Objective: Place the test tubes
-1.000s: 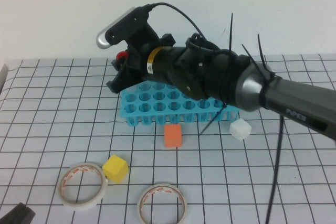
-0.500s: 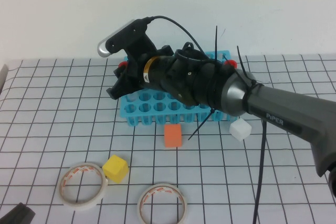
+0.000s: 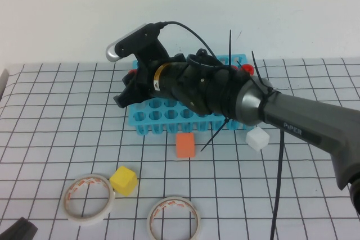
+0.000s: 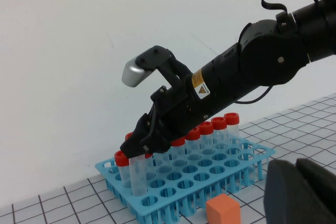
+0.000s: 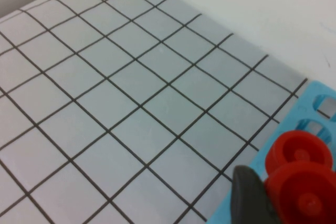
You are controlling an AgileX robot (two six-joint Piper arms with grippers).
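"PiPER" on the right arm, small yellow label near its wrist, perhaps a warning sign

I find the right gripper at the left end of the blue test tube rack, its arm reaching in from the right across the rack's rear rows, with a red tube cap visible behind the arm. Before the rack, on the gridded mat, lie an orange cube, a white cube, and a yellow cube just beside the left tape roll, with the second tape roll nearer the front edge. The left gripper shows only as a dark tip at the near left corner, well apart from the rack.
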